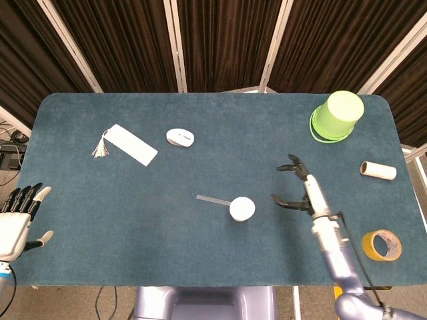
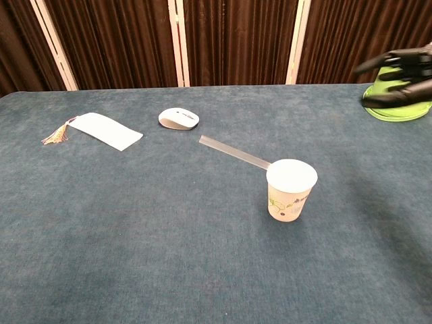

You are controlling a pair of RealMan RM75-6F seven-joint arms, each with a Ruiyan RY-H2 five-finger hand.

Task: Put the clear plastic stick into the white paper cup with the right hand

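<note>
The white paper cup stands upright near the table's middle. The clear plastic stick slants low to the left from the cup's rim, with its free end pointing toward the mouse. Its cup-side end is hidden at the rim. My right hand is well to the right of the cup, fingers spread and holding nothing; it is blurred in the chest view. My left hand hangs open off the table's front left corner.
A white mouse and a white bookmark with a tassel lie at the back left. An upturned green bucket stands at the back right. A cardboard tube and a tape roll lie on the right side.
</note>
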